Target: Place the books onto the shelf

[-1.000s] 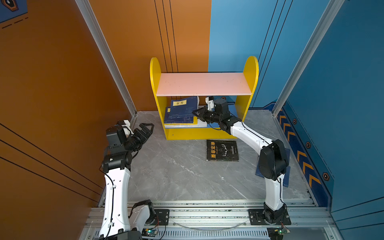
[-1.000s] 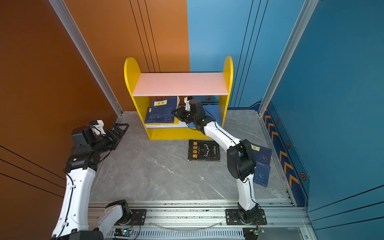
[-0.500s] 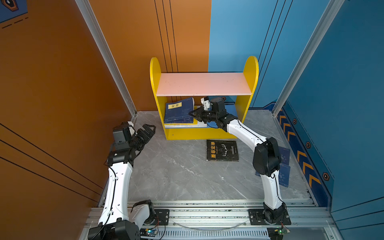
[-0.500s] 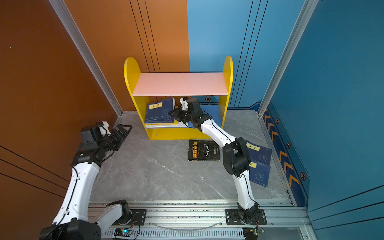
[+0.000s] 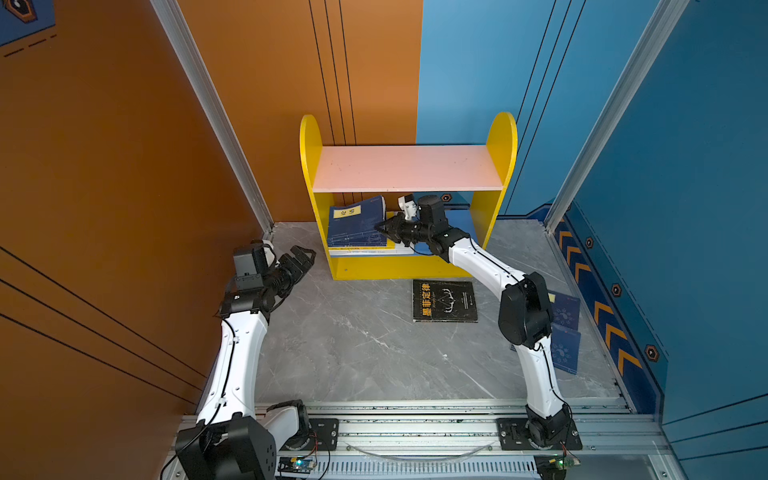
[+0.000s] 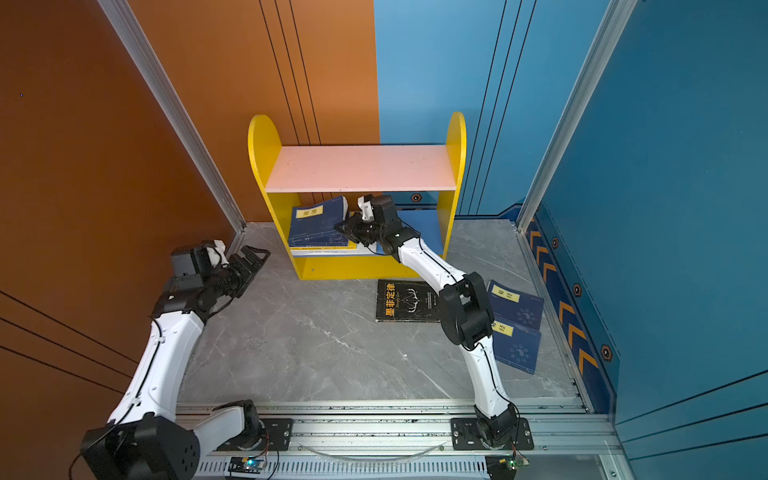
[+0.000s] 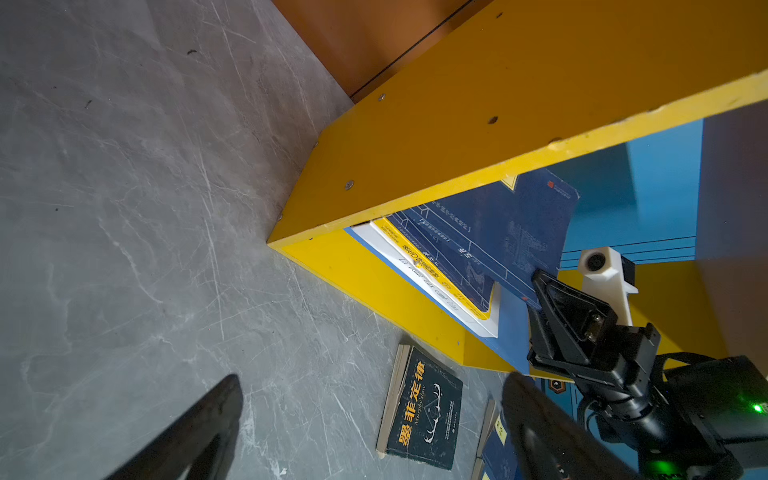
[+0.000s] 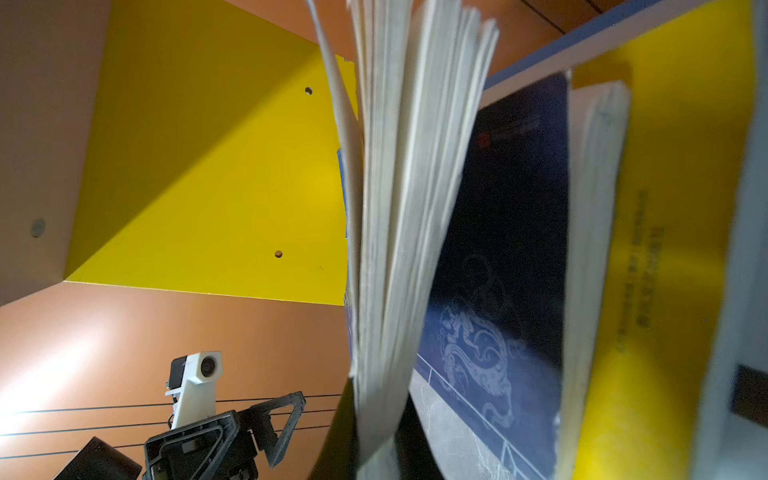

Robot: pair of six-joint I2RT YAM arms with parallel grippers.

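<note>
The shelf (image 5: pixel 309 166) (image 6: pixel 259 158) stands at the back, its pink upper board bare. On its blue lower board lie a white book, a yellow book (image 8: pixel 665 249) and a navy book (image 8: pixel 498 249), stacked flat. My right gripper (image 5: pixel 384 228) (image 6: pixel 343 228) (image 8: pixel 378 436) reaches into that tier. It is shut on the edge of another navy book (image 5: pixel 357 220) (image 7: pixel 498 224), held tilted up over the stack with its pages fanning. My left gripper (image 5: pixel 303 255) (image 6: pixel 255 255) (image 7: pixel 374 399) hangs open and empty just left of the shelf. A black book (image 5: pixel 444 300) (image 7: pixel 424 411) lies on the floor in front.
Two navy books (image 6: pixel 517 307) (image 6: pixel 517 349) lie flat on the floor at the right, partly behind my right arm's elbow. Orange wall panels close in on the left, blue ones on the right. A metal rail runs along the front.
My left gripper has come down a little, staying open. My right gripper has shifted left inside the lower tier, lowering the navy book toward the stack.
</note>
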